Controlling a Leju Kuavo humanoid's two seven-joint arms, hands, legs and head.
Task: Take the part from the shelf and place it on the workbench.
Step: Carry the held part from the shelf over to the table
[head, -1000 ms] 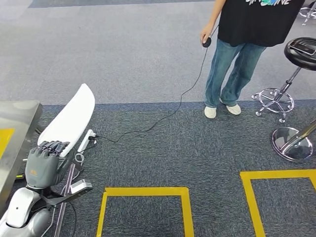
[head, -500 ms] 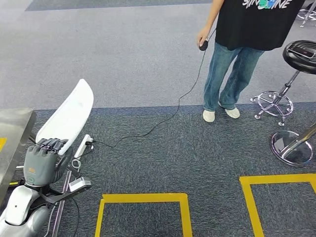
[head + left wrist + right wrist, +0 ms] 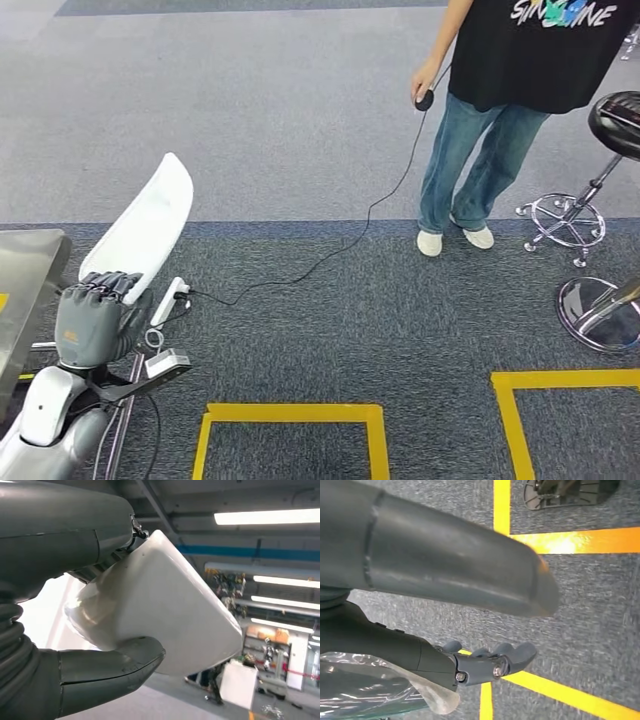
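Risk first: we carry the long white curved plastic part (image 3: pixel 143 232) in our left hand (image 3: pixel 94 322), whose dark fingers (image 3: pixel 109 283) wrap only its near end, so most of its length juts up and away toward the far side. In the left wrist view the thumb (image 3: pixel 113 667) presses under the part (image 3: pixel 162 605) and the fingers close over it, a firm hold by the look of it, yet we judge that a swing or bump while we turn could lever the part loose or knock its free end against the edge of the steel surface (image 3: pixel 26 275) at our near left.

Our right hand (image 3: pixel 490 662) hangs over the carpet, its fingers (image 3: pixel 516 655) loosely apart and holding nothing.

Around us, a black cable (image 3: pixel 332 250) trails across the grey carpet from a white power strip (image 3: pixel 169 300) to a small black device in the hand of a person in jeans (image 3: pixel 468 160) at the far right. Cable and strip lie just beside the part, and we judge them a tripping hazard. A black stool with a chrome base (image 3: pixel 573 215) stands at the far right, and yellow tape squares (image 3: pixel 294 412) mark the floor near us.
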